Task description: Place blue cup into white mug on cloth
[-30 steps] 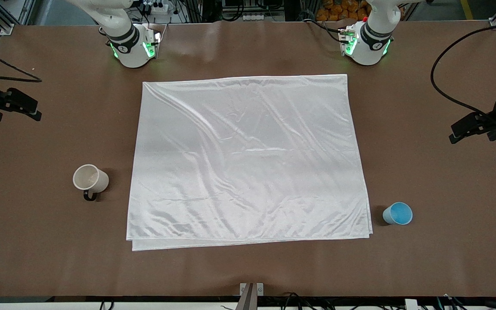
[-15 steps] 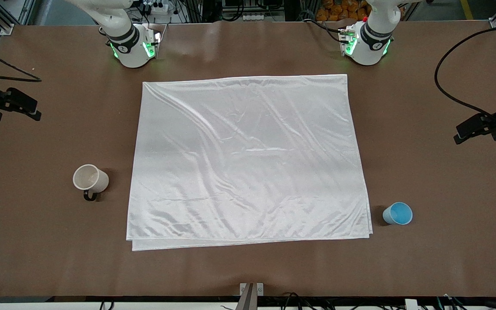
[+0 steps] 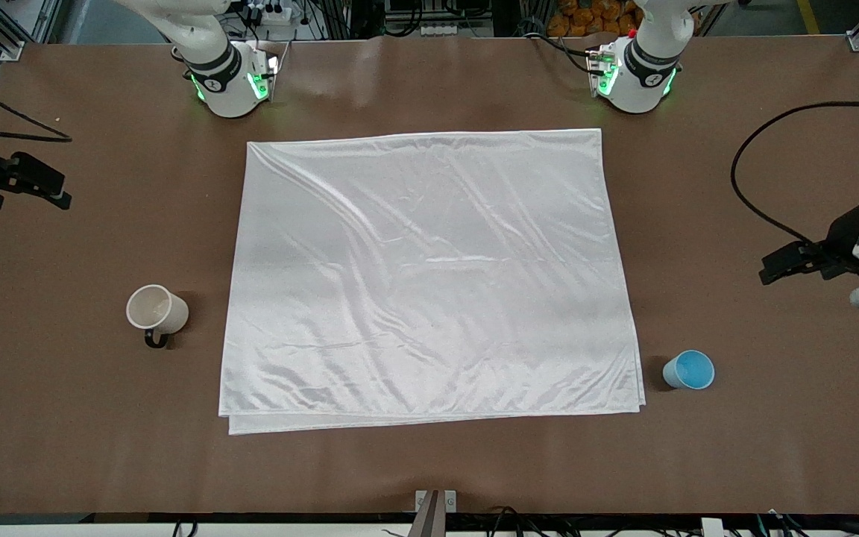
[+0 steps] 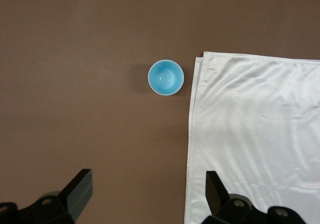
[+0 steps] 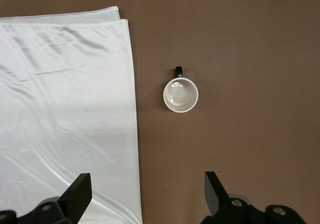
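Note:
The blue cup (image 3: 688, 370) stands upright on the bare table just off the cloth's corner at the left arm's end; it also shows in the left wrist view (image 4: 166, 77). The white mug (image 3: 155, 309) stands upright on the bare table beside the cloth's edge at the right arm's end, black handle toward the front camera; it also shows in the right wrist view (image 5: 180, 95). The cloth (image 3: 429, 276) lies flat mid-table. My left gripper (image 3: 772, 267) is open and empty, high over the table, apart from the cup. My right gripper (image 3: 57, 192) is open and empty, high over the table, apart from the mug.
The two arm bases (image 3: 232, 82) (image 3: 634, 78) stand along the table's edge farthest from the front camera. A black cable (image 3: 754, 201) hangs from the left arm over the table. The cloth's folded double edge (image 3: 429, 421) lies nearest the front camera.
My left gripper has swung over the table toward the front camera and closer to the blue cup. My right gripper has barely moved. The cup, mug and cloth have not moved.

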`<act>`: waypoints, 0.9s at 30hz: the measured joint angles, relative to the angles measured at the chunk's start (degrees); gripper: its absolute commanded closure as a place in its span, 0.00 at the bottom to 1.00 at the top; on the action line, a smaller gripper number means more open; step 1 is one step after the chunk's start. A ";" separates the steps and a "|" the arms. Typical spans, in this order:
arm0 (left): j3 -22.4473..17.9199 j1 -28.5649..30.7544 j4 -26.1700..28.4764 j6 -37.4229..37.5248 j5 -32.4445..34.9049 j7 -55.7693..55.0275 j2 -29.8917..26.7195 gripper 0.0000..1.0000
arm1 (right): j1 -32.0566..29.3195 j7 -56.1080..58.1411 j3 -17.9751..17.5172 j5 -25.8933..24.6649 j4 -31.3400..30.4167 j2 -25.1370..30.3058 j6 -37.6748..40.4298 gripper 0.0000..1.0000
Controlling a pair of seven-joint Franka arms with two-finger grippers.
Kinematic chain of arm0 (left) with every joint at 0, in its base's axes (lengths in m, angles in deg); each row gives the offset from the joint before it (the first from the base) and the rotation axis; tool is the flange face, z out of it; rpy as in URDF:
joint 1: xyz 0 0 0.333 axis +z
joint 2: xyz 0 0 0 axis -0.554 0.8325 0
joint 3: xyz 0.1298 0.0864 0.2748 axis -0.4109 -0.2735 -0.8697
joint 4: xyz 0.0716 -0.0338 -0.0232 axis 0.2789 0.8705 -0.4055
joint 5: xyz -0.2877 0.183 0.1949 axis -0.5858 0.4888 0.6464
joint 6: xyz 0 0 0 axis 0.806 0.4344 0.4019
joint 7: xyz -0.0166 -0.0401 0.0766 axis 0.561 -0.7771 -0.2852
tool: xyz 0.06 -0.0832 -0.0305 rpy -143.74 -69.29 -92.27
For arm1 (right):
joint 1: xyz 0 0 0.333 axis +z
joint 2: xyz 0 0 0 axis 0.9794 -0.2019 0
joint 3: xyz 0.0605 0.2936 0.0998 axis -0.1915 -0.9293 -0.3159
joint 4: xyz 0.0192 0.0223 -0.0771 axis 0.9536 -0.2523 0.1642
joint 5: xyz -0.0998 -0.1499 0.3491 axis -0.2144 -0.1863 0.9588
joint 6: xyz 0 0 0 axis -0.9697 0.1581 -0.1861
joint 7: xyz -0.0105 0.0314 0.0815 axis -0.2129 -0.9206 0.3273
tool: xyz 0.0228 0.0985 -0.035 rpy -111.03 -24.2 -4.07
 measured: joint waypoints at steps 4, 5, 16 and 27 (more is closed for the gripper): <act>-0.03 0.15 0.24 -3.04 0.00 0.00 3.94 0.00 | 0.00 0.00 0.03 0.00 -0.03 -0.06 -0.01 0.00; -0.06 0.20 0.29 -3.97 0.00 0.00 5.05 0.00 | 0.00 0.00 0.03 0.00 -0.03 -0.09 -0.01 0.00; -0.51 0.71 0.43 -14.56 0.00 0.00 16.57 0.00 | -0.01 0.00 0.18 0.00 -0.72 -0.60 -0.82 0.00; -0.85 0.71 -0.22 -22.67 0.00 0.00 23.59 0.00 | -0.63 0.00 0.58 0.00 -1.92 -1.66 -2.33 0.00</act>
